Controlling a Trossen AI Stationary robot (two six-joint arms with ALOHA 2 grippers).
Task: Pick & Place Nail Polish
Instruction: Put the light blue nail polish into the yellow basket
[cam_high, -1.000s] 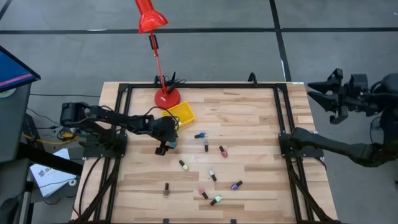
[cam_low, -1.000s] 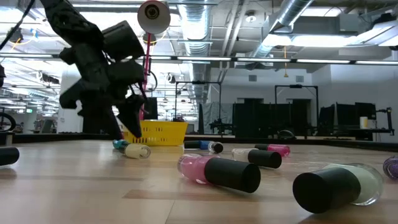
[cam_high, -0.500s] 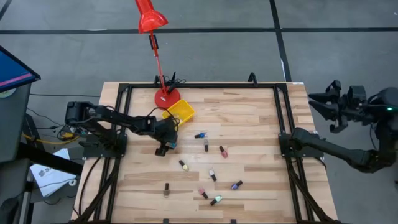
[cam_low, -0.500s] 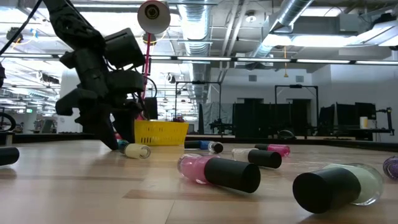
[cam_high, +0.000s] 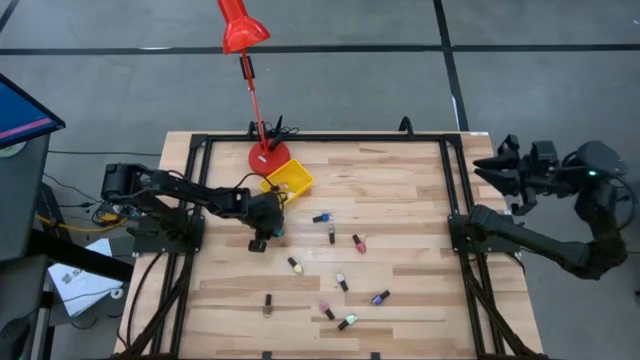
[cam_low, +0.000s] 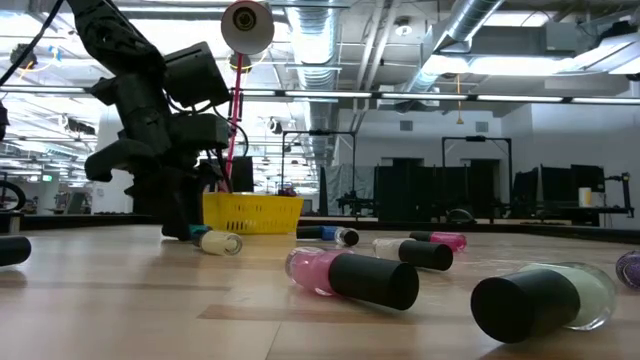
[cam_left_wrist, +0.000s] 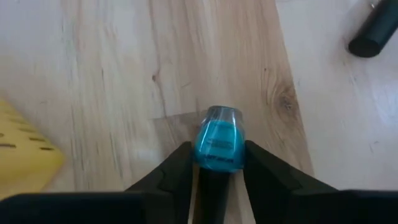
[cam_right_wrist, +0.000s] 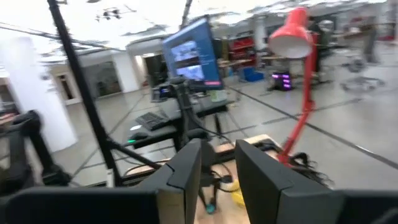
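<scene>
Near the yellow tray (cam_high: 288, 180), at the back-left of the surface (cam_high: 400, 200), the left tool (cam_high: 262, 238) is down low with its fingers (cam_left_wrist: 180, 171) narrowed on a blue nail polish bottle (cam_left_wrist: 219, 138); the wrist view shows the bottle gripped between them, its blue body poking out in front. The grasp looks made, so the step in hand is the pick. Next comes a lift clear of the wood and a short carry to the tray just beside it, keeping the small, slippery bottle from twisting out. The other bottles (cam_high: 340, 283) lie scattered across the middle and front of the surface. The right tool (cam_high: 510, 172) hangs high over the right edge, fingers slightly apart and holding nothing. Compared with a second ago, the left tool has settled lower onto the bottle, and the right arm has swung in closer to the surface edge.
</scene>
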